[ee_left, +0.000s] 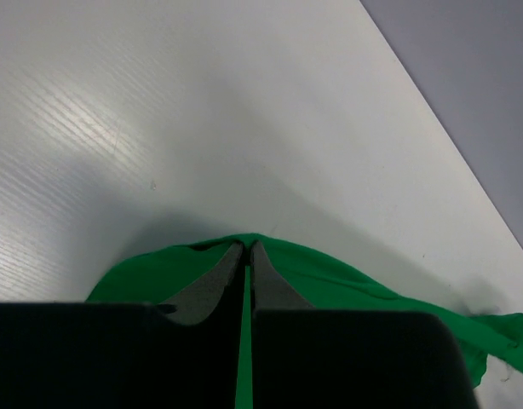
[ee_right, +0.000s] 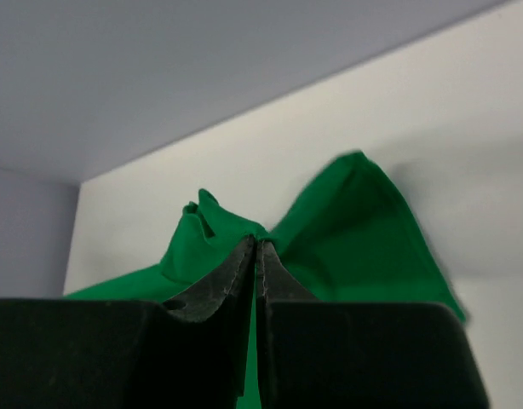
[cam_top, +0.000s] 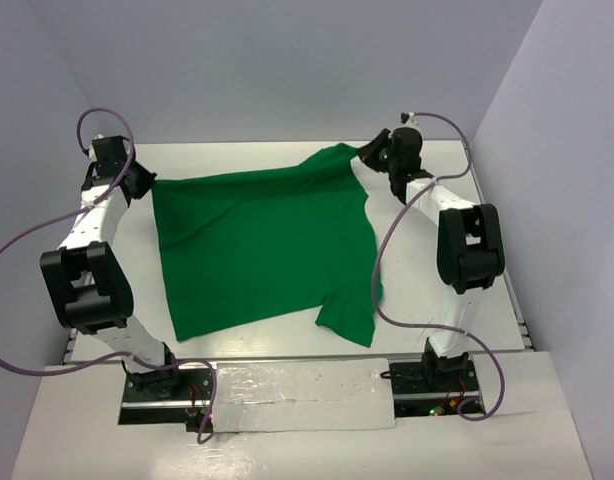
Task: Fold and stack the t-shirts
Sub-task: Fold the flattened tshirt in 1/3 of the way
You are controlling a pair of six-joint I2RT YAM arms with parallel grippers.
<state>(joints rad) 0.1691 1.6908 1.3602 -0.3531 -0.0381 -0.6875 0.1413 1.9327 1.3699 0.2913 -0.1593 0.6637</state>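
While the near edge of the t-shirt lies loose toward the bottom of the top view, with one sleeve flap hanging lower right of centre, any pull from the far end would likely drag that edge unevenly over the table and leave the flap tucked under or bunched. Across the middle of the frame the cloth lies fairly flat between the two arms, so a crease there would come mainly from the arms moving out of step.

At the upper left, the left gripper has its fingers pressed together on the shirt's far left corner. Its wrist view shows only a thin fold of green between the tips (a shallow bite, by my reading), which could slip free under tension.

At the upper right, the right gripper is likewise pinching the cloth, at a bunched far corner. The fabric ruffles up around its tips, and catching more than one layer there could twist the shirt once it is carried.
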